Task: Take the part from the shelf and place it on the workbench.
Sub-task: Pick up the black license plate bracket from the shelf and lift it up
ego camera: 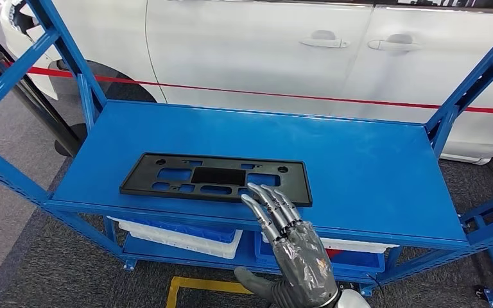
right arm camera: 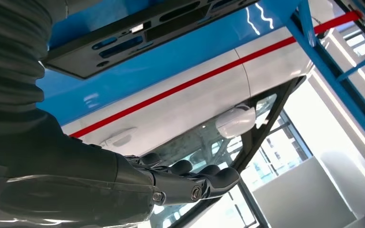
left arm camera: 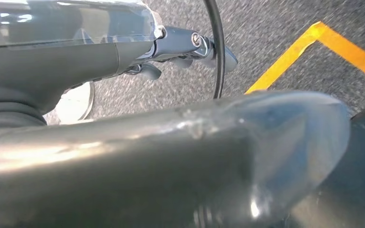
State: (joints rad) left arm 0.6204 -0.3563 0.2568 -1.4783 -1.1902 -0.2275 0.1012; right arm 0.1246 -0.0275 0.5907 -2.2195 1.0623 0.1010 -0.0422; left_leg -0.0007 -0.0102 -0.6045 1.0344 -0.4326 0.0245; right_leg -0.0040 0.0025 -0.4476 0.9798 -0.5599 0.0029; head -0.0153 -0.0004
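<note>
The part (ego camera: pixel 216 179), a flat black plastic plate with cut-out slots that looks like a licence-plate holder, lies flat on the top deck of the blue shelf (ego camera: pixel 359 160), toward the front edge and left of the deck's middle. Its long axis runs side to side across my view, roughly parallel to the shelf's front lip.

My right hand (ego camera: pixel 289 240) comes up from below, its fingers stretched out and apart, holding nothing. The fingertips (ego camera: pixel 257 191) reach over the plate's near long edge toward its right end; I can't tell whether they touch it or hover just above. In the right wrist view the plate (right arm camera: pixel 138 33) shows beyond the hand, and the dark fingers (right arm camera: pixel 204 183) are extended with nothing in them.

My left hand (left arm camera: pixel 171 52) hangs low over the grey floor beside a yellow floor line (left arm camera: pixel 342 47); its fingers are stretched out with nothing in them, so it is released.

So the right hand is plainly the nearer one, and the plate lies ahead of it and mostly to its left. I judge the grasp is not yet made: the hand would need to close over the near edge, and taking such a long piece by its right end may let it tip.

A white car (ego camera: pixel 263 45) stands behind the shelf.
</note>
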